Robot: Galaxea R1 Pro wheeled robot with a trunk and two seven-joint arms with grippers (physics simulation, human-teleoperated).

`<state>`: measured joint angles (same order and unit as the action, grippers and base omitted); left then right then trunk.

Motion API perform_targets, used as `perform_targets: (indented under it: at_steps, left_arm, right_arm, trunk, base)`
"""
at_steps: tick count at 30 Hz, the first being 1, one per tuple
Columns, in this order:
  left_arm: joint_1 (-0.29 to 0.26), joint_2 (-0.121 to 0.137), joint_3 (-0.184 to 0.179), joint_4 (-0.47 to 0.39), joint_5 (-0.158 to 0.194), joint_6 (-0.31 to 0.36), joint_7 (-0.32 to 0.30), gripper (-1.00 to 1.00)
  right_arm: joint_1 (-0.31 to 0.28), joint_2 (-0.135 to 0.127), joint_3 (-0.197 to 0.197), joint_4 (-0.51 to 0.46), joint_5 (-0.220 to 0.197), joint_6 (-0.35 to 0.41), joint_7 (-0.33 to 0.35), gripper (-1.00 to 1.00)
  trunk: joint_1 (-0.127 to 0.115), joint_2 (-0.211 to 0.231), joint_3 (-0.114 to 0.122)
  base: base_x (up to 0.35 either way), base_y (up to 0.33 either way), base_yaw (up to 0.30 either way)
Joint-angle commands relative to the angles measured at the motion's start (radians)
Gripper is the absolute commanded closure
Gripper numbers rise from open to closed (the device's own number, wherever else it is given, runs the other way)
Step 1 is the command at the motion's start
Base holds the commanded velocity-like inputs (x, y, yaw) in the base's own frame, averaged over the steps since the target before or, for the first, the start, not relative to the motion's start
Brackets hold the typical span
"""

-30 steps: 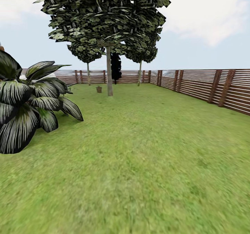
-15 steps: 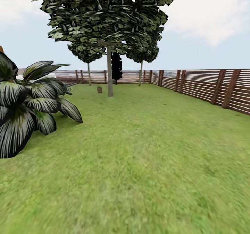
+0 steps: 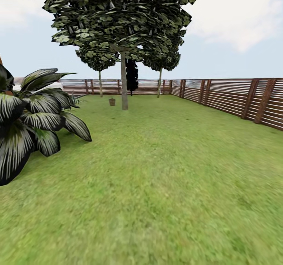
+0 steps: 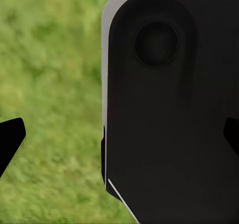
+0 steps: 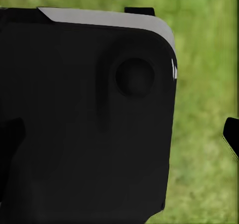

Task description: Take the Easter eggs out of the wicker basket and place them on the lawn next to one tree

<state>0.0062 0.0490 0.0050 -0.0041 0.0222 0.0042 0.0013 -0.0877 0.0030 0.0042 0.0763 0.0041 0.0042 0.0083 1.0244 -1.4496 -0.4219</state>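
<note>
In each wrist view a dark rounded robot panel (image 4: 169, 109) blocks most of the frame; the left hand (image 4: 119, 139) and right hand (image 5: 122, 137) show only black fingertip edges set far apart, nothing between them, blurred grass beyond. Far across the flat green lawn (image 3: 165, 170) a small brown wicker basket (image 3: 112, 101) stands just beside the pale straight trunk of the tree (image 3: 124, 82); any eggs are too small to discern. A slatted wooden fence (image 3: 236, 100) bounds the garden, and a striped broad-leaved plant (image 3: 31, 119) is cut off at left.

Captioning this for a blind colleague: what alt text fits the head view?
A wide green lawn runs to a slender-trunked tree with a small brown wicker basket just left of its trunk. A striped-leaf plant stands at left, a slatted wooden fence at right.
</note>
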Motion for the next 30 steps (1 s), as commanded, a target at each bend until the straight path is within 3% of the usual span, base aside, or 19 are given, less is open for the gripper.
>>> perform_targets:
  at_steps: [1, 30]
  left_arm:
    - [0.0, 0.0, 0.0, 0.0, 0.002, 0.0, 0.0, -1.0]
    - [0.0, 0.0, 0.0, 0.0, 0.002, 0.0, 0.0, -1.0]
  right_arm:
    - [-0.001, 0.0, 0.0, 0.002, 0.0, 0.0, 0.001, -1.0]
    - [-0.001, 0.0, 0.0, 0.002, 0.0, 0.0, 0.001, -1.0]
  trunk:
    - [0.001, 0.0, -0.001]
    - [0.001, 0.0, -0.001]
  base:
    - [0.334, 0.0, 0.0]
    - [0.334, 0.0, 0.0]
